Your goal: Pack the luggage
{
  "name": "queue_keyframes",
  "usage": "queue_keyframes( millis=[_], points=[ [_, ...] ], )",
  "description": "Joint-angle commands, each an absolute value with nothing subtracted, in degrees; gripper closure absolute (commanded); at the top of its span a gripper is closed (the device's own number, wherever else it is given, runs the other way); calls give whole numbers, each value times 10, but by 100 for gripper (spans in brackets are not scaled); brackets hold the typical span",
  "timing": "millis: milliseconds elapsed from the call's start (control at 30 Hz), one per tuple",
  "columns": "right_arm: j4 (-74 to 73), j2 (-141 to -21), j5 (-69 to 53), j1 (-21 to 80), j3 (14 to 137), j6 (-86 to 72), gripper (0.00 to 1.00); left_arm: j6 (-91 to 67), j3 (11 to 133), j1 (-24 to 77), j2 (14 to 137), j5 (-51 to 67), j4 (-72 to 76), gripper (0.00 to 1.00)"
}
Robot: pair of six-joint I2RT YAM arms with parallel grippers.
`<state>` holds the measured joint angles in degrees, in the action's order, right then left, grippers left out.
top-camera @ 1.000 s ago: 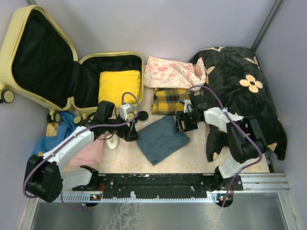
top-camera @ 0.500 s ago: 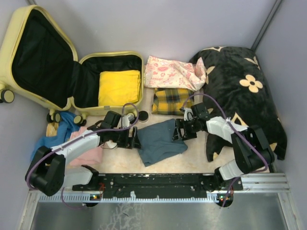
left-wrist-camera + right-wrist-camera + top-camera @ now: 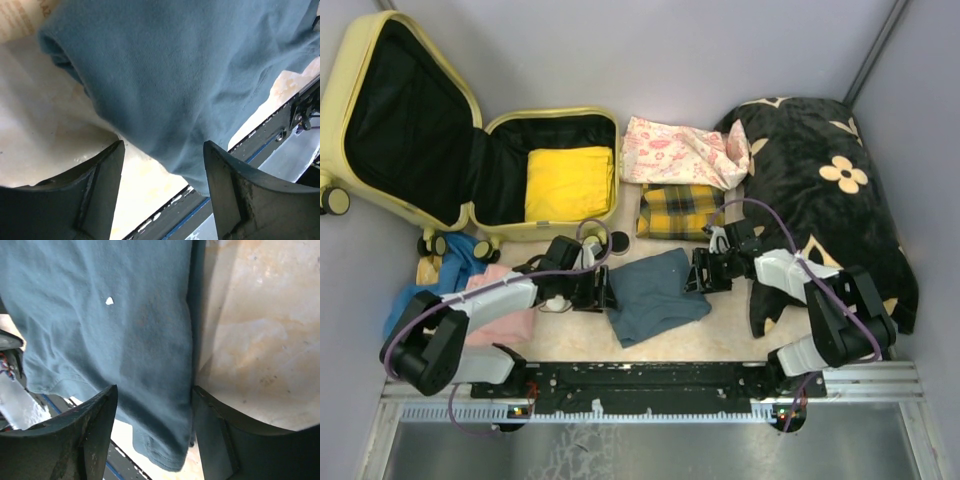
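Luggage [image 3: 555, 113] is one piece here, and it lies opened beyond the left gripper [image 3: 604, 296] and to its left.

Nearest to the arms there are two grippers, low over the table [image 3: 720, 328]. Between them lies one teal garment [image 3: 655, 300]. The left gripper has its jaws apart at the garment's left edge. The cloth reaches in between the fingers but is not pinched. The right gripper [image 3: 698, 276] stands the same way at the right edge, with jaws apart and nothing clamped.

Left of the left gripper lie one pink cloth [image 3: 515, 325] and one blue cloth [image 3: 455, 265]. Just beyond the right gripper is one yellow-and-black plaid cloth [image 3: 675, 210], and behind that one white cloth with pink pattern [image 3: 680, 150]. To the right of the right gripper spreads one big black cloth with beige flowers [image 3: 820, 190].

The suitcase's two halves spread side by side from left to right. The lid is far to the left and is tilted up. The nearer half holds one folded yellow cloth [image 3: 570, 180]. The wheels [image 3: 334, 200] are on the end that faces the arms, so the long axis of each half runs from near to far.
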<state>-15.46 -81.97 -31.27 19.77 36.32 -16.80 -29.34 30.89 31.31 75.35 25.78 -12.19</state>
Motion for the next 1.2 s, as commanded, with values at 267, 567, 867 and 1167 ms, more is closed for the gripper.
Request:
queue_keyframes(
  millis=[267, 567, 867, 1167],
  points=[
    [-136, -835, -306, 201, 348, -178, 68, -303, 339, 341, 817, 236, -65, 50],
    [-182, -695, -304, 200, 357, -172, 100, -239, 428, 368, 799, 260, -116, 100],
    [-277, -571, -258, 200, 414, -187, 100, -127, 540, 366, 753, 290, -220, 100],
    [-199, -630, -233, 203, 562, -254, 100, -17, 713, 262, 783, 317, -312, 100]
  ],
)
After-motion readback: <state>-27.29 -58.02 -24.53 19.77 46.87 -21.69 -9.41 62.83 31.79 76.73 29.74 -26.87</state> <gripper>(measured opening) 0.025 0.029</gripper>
